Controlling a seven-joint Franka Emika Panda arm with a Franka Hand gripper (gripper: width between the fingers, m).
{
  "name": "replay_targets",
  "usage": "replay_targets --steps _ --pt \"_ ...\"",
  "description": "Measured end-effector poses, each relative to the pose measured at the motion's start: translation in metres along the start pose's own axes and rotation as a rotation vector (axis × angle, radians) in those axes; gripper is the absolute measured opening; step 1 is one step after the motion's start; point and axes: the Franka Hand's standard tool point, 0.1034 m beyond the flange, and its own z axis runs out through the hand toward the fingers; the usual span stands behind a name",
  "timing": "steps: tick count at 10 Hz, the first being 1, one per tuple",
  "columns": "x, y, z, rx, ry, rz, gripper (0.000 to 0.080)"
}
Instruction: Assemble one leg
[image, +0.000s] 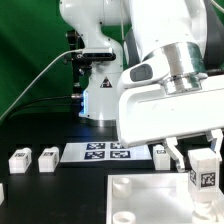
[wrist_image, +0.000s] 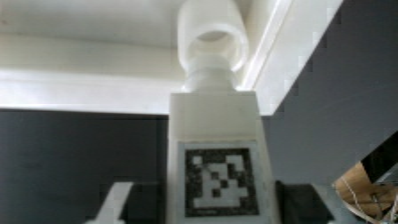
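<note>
My gripper (image: 200, 160) is shut on a leg (image: 204, 178), a small white post with a black-and-white tag on its face. It holds the leg upright over the far right part of the large white panel (image: 150, 195). In the wrist view the leg (wrist_image: 217, 120) sits between the two dark fingers (wrist_image: 306, 205) of my gripper (wrist_image: 215, 208), tag facing the camera. Its narrow round end (wrist_image: 214, 45) points at the white panel (wrist_image: 98, 40). I cannot tell whether the end touches the panel.
The marker board (image: 105, 152) lies on the dark table behind the panel. Two loose legs (image: 20, 158) (image: 47, 158) stand at the exterior view's left and another (image: 162, 152) beside the board. The robot base (image: 98, 95) stands behind.
</note>
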Motion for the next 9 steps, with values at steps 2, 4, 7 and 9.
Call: replay_targets --steps 2,4,7,9 --pt "-0.007 -0.003 0.005 0.004 -0.011 -0.001 0.0293" --pt "-0.014 -0.002 0.01 0.004 -0.021 0.0 0.0293" --pt "-0.012 -0.004 0.013 0.001 0.015 -0.003 0.0293" --pt "-0.011 -0.004 0.013 -0.001 0.029 0.002 0.0293"
